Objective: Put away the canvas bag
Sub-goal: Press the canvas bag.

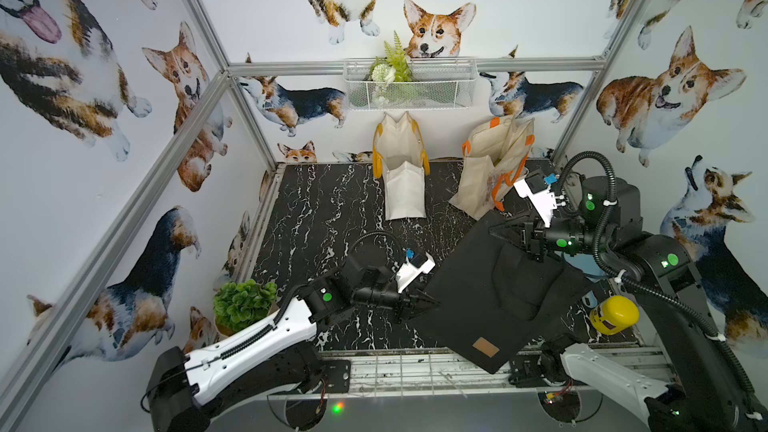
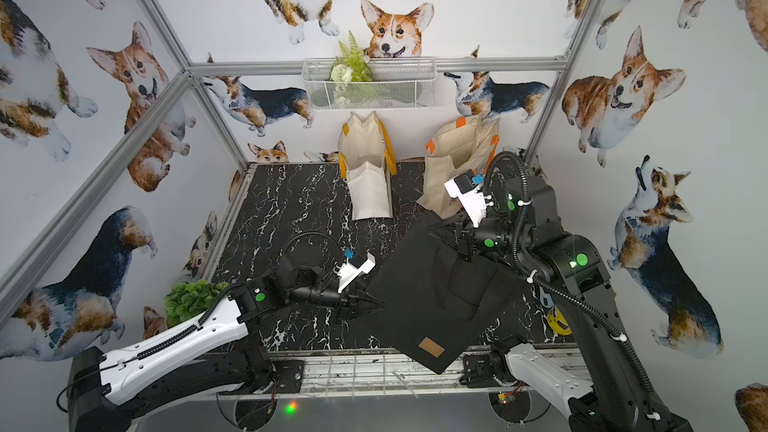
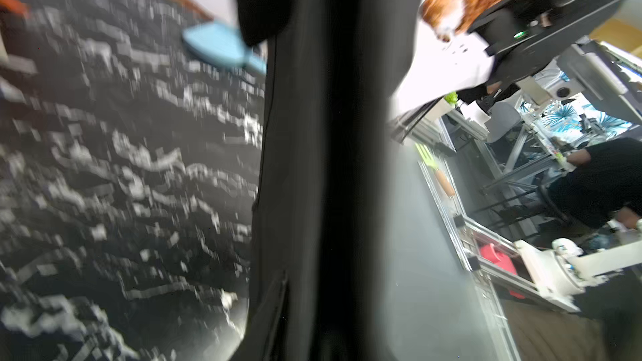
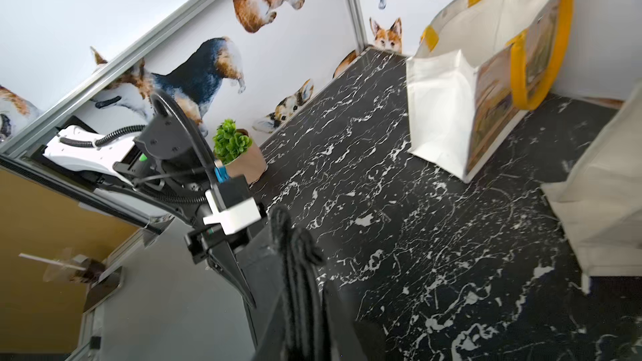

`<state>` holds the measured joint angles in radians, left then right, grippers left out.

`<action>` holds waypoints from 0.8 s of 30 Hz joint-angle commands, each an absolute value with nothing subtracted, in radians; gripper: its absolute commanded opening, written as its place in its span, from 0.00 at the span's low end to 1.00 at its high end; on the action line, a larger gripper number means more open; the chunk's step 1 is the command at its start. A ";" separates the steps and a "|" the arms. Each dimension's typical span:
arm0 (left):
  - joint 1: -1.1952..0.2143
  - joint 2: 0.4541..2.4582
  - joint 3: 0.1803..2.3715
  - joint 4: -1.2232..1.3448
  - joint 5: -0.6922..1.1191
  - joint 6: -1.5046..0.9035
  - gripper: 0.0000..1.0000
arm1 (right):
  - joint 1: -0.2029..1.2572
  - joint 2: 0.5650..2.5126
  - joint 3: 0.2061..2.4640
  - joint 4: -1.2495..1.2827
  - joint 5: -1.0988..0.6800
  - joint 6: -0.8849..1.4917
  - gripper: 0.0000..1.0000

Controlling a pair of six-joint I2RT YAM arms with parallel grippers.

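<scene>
The canvas bag (image 1: 490,297) (image 2: 424,297) is black with a small brown label and hangs spread out between both arms, well above the front right of the table. My left gripper (image 1: 430,304) (image 2: 372,304) is shut on its left corner. In the left wrist view, dark blurred fabric (image 3: 323,133) runs straight out from the jaws. My right gripper (image 1: 500,231) (image 2: 436,229) is shut on the bag's far top edge. In the right wrist view, the bag's black straps (image 4: 298,289) lead out from the jaws. The bag's near corner overhangs the table's front edge.
Two cream totes stand open at the back wall, one with yellow handles (image 1: 401,168) and one with orange handles (image 1: 490,168). A white wire basket (image 1: 440,89) hangs on the wall above them. A potted plant (image 1: 243,305) sits front left. A yellow object (image 1: 614,314) lies front right.
</scene>
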<state>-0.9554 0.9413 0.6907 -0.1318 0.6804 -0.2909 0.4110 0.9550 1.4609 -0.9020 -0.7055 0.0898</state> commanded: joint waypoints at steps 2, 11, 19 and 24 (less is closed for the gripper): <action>-0.965 0.917 0.656 -0.207 0.682 -0.316 0.05 | 0.400 0.956 1.486 -0.747 -0.649 0.102 0.00; -0.978 0.840 0.666 -0.271 0.595 -0.290 0.00 | 0.399 0.928 1.449 -0.719 -0.657 0.147 0.00; -0.977 0.871 0.818 -0.312 0.569 -0.232 0.42 | 0.401 0.893 1.362 -0.780 -0.782 0.138 0.00; -0.969 0.984 0.981 -0.320 0.626 -0.163 0.45 | 0.432 0.857 1.282 -0.802 -0.873 0.155 0.00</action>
<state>-0.9752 0.9333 0.9089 -0.3218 0.5789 -0.2283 0.4091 0.8768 1.3197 -0.8238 -0.7834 0.1387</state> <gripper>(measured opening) 0.452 0.143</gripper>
